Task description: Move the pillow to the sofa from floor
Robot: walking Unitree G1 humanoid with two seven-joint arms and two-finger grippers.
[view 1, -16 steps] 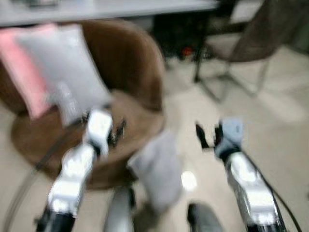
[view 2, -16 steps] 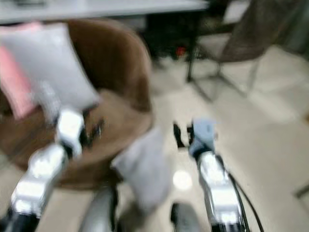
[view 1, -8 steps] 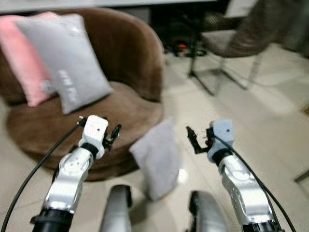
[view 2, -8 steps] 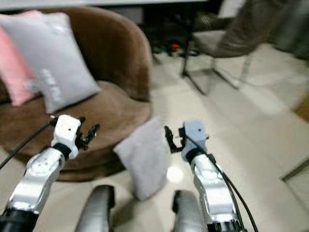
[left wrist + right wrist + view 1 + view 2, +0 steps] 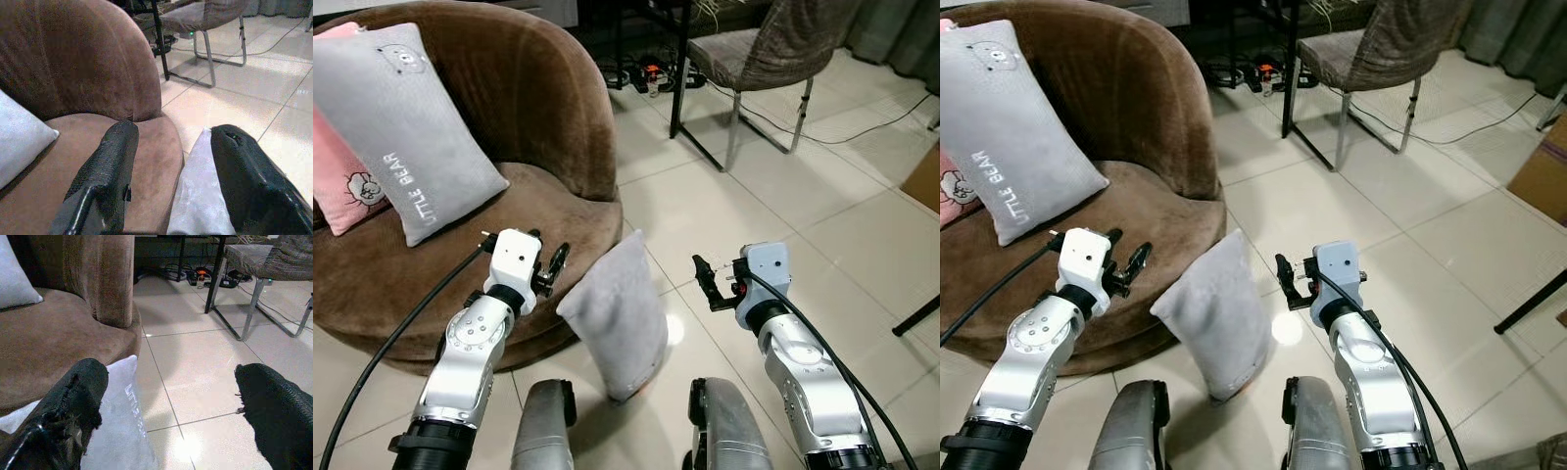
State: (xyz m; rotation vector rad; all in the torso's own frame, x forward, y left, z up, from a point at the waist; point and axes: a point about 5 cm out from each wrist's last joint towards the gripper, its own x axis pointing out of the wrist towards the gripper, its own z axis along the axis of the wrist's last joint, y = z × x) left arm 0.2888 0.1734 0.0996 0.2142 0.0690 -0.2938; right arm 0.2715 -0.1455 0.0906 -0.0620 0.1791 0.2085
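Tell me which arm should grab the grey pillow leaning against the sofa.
Probably left: the left end effector hangs open right beside the grey pillow, nearest the brown sofa. The right end effector is slightly farther.

grey cushion [image 5: 406, 127] on sofa, "LITTLE BEAR"

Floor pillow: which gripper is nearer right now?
Left, slightly. The left gripper hangs open just beside the grey pillow's upper edge, on the sofa side; the right gripper hangs open, a wider gap away.

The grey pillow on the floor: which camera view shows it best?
The left eye view: the grey pillow shows whole, standing on the tiles against the brown sofa. The right eye view shows much the same; each wrist view catches just part of it.
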